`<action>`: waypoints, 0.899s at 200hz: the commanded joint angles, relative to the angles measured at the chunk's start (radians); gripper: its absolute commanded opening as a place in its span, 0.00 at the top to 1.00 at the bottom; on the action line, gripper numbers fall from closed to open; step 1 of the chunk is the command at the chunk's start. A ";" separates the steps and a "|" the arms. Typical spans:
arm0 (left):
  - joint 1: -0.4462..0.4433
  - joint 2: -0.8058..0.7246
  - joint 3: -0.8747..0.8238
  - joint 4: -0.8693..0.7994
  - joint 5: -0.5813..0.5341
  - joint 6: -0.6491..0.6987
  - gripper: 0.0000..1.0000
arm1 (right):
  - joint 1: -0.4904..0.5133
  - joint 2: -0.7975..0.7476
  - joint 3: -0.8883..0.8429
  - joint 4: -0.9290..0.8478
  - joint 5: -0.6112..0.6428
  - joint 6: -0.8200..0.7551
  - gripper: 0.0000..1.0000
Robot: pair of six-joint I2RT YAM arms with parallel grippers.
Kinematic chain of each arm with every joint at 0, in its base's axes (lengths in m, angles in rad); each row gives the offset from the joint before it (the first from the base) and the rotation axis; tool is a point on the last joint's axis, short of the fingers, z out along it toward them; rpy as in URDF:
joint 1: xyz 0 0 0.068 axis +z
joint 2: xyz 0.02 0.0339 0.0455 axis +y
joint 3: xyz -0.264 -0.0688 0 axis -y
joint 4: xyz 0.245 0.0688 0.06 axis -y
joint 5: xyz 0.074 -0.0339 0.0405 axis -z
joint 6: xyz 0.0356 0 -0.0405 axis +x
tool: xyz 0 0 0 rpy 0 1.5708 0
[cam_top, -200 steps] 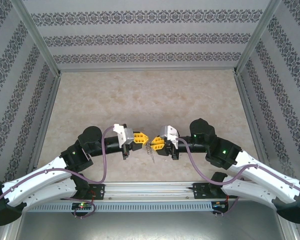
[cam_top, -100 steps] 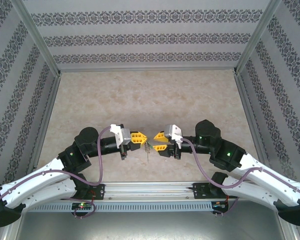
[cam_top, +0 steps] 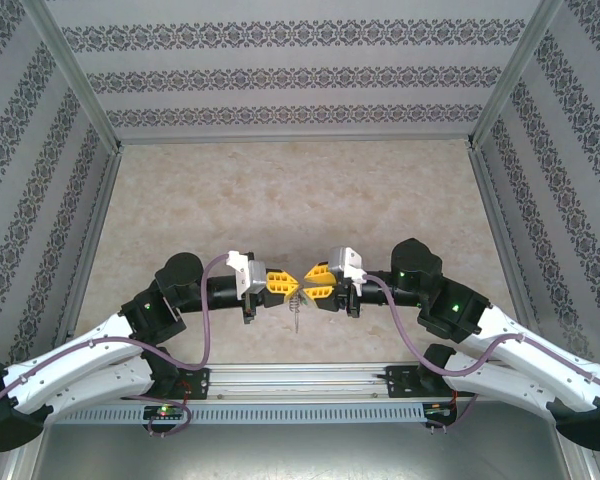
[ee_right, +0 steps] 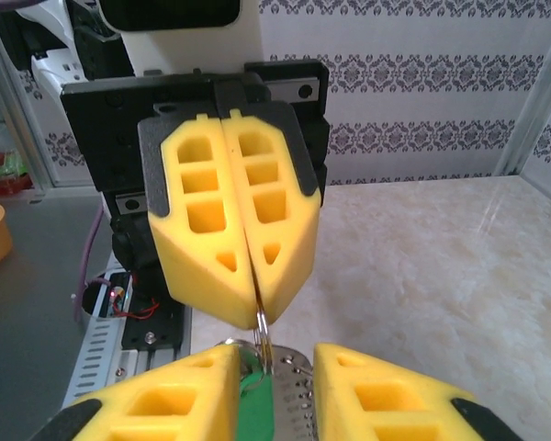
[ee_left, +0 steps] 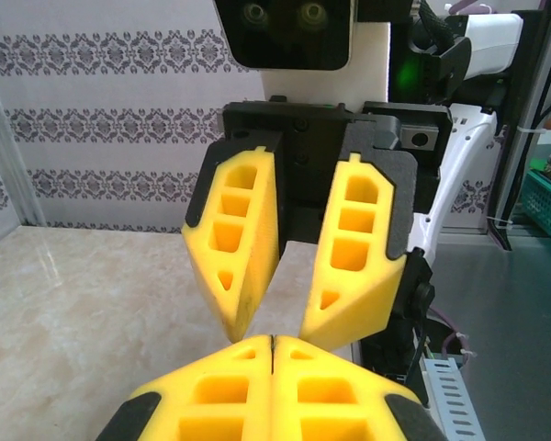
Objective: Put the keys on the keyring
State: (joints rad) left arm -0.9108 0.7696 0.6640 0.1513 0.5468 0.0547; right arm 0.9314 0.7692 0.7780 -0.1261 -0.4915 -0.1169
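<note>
A: Starting with the top view, what to note?

B: Facing tip to tip above the near middle of the tabletop (cam_top: 280, 190): left claw (cam_top: 283, 282) at 9 o'clock, right claw (cam_top: 311, 284) at 3. Between them, the keyring (cam_top: 296, 293), with a key (cam_top: 298, 308) dangling toward 6.

A: And from the left wrist?

B: Pressed flat together at 6 o'clock, the left claw's (ee_left: 273, 342) own pads, no gap. Opposite, at 12, spread in a narrow V: right claw fingers (ee_left: 236, 248). Tips hidden behind the near pads; cannot tell about anything held there.

A: Right wrist?

B: At 12 o'clock, left claw (ee_right: 251, 312) clamped on the keyring (ee_right: 260, 323), thin loop poking out toward 6. At 6 o'clock, right claw (ee_right: 275, 360) fingers parted, around the key's green head, held off the tabletop, just under the loop. Just beside the head at 3, a silvery ridged strip (ee_right: 297, 397). Touching or threaded? Cannot tell.
</note>
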 commanded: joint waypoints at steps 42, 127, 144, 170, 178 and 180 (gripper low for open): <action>-0.007 -0.006 0.019 0.079 0.033 -0.012 1.00 | -0.006 0.022 -0.011 0.031 -0.056 0.019 0.82; -0.007 0.000 0.045 -0.013 0.007 0.026 1.00 | -0.007 0.039 0.000 0.008 -0.049 0.001 1.00; -0.007 0.004 0.091 -0.142 -0.031 0.074 0.96 | -0.006 0.032 0.008 -0.022 -0.005 -0.015 1.00; -0.008 0.028 0.184 -0.358 -0.109 0.150 0.81 | -0.006 0.048 0.035 -0.099 0.057 -0.039 1.00; -0.010 0.042 0.209 -0.416 -0.124 0.170 0.77 | -0.006 0.057 0.043 -0.115 0.066 -0.043 1.00; -0.010 0.045 0.213 -0.429 -0.127 0.174 0.76 | -0.006 0.059 0.045 -0.118 0.068 -0.042 1.00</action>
State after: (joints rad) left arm -0.9104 0.7990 0.7841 -0.0650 0.4889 0.1352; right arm 0.9314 0.8158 0.7792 -0.1707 -0.4839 -0.1280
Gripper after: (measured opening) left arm 0.196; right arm 0.054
